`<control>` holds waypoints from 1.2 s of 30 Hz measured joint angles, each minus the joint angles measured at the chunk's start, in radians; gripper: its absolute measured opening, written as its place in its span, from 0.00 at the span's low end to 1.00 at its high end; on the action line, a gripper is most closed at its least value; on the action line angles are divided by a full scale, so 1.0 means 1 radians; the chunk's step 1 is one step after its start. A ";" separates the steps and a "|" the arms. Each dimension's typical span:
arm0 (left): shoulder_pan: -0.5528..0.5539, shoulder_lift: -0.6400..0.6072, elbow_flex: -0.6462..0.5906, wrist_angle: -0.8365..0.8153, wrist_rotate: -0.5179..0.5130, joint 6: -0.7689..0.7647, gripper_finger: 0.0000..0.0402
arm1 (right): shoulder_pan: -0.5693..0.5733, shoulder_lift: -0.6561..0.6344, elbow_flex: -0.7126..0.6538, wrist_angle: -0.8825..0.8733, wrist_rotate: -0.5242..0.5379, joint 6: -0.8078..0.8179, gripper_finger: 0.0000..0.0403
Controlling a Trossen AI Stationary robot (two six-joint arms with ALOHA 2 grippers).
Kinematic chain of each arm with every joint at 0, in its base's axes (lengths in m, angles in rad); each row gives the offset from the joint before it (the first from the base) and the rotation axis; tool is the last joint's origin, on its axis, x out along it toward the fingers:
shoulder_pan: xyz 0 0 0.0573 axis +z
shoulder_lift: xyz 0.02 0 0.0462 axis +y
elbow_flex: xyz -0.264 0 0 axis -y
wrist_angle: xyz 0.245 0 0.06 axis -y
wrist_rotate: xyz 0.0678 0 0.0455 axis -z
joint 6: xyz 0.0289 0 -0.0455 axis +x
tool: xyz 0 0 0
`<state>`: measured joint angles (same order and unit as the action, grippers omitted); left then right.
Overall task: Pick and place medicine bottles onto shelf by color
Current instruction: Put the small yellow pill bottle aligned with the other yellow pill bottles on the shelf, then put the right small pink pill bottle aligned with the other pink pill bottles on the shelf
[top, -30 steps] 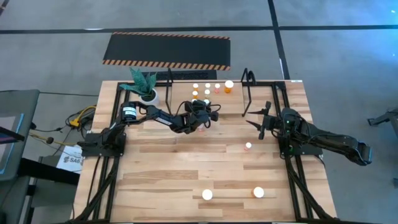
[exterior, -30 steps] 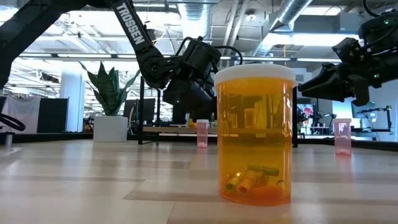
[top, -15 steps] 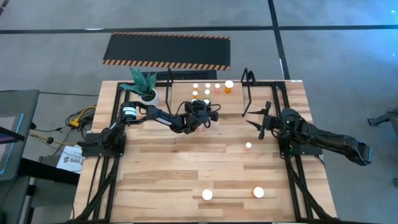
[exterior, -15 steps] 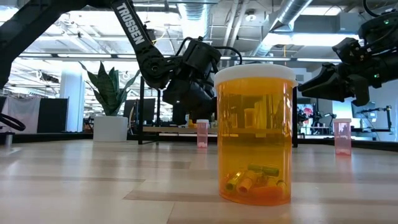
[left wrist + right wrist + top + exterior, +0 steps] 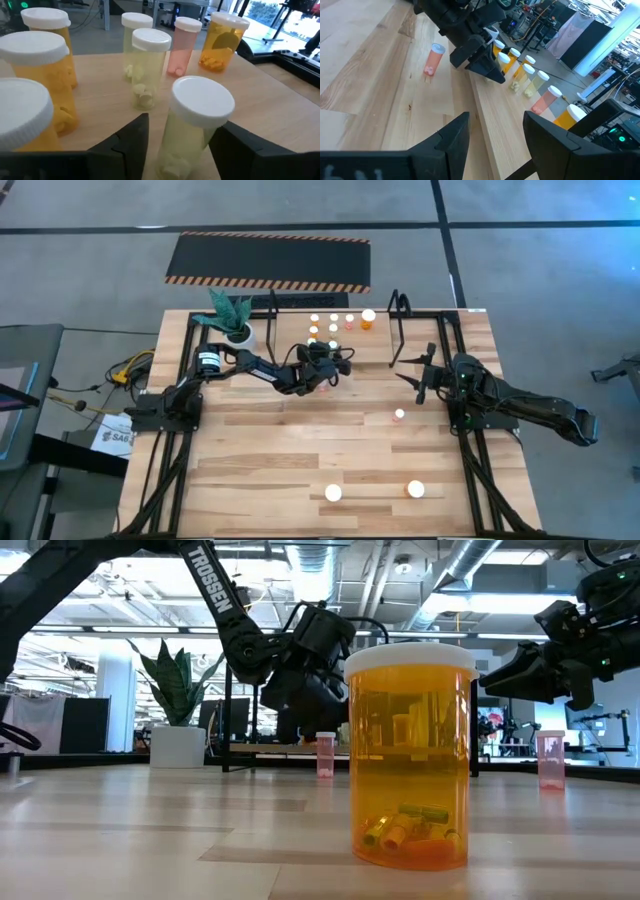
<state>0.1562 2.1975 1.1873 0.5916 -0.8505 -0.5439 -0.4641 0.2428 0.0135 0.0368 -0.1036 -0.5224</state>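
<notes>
- Jaws of left gripper (image 5: 175, 145) set wide on either side of a pale yellowish bottle (image 5: 192, 125), white cap up; contact not visible, so release or approach, cannot tell which
- Sits at shelf (image 5: 398, 310) edge, beside two more pale bottles (image 5: 147, 65), likely matching by color
- Amber bottles (image 5: 47, 80) grouped to one side, pink one (image 5: 181, 45) and a large orange one (image 5: 223, 42) farther back
- Right gripper (image 5: 492, 135) parked clear over bare table (image 5: 260, 460), fingers spread, empty, near a loose pink bottle (image 5: 399, 415)
- Two large bottles (image 5: 333, 492) wait at the near edge, unsorted
</notes>
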 joint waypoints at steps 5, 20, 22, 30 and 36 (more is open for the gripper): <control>-0.005 0.000 0.000 0.005 0.000 -0.003 0.49 | 0.000 0.000 0.000 0.000 0.000 0.000 0.51; -0.046 -0.002 0.001 0.075 -0.102 0.007 0.53 | 0.000 0.000 0.000 0.000 0.000 0.000 0.51; -0.051 -0.002 0.001 0.085 -0.111 0.010 0.53 | 0.000 0.000 0.000 0.000 0.000 0.000 0.51; -0.072 -0.003 0.002 0.197 -0.178 0.106 0.53 | 0.000 0.000 0.000 0.000 0.000 0.000 0.51; -0.084 -0.004 0.002 0.286 -0.206 0.188 0.53 | 0.000 0.000 0.000 0.000 0.000 0.000 0.51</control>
<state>0.0724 2.1937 1.1896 0.8776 -1.0565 -0.3561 -0.4644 0.2425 0.0135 0.0368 -0.1036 -0.5224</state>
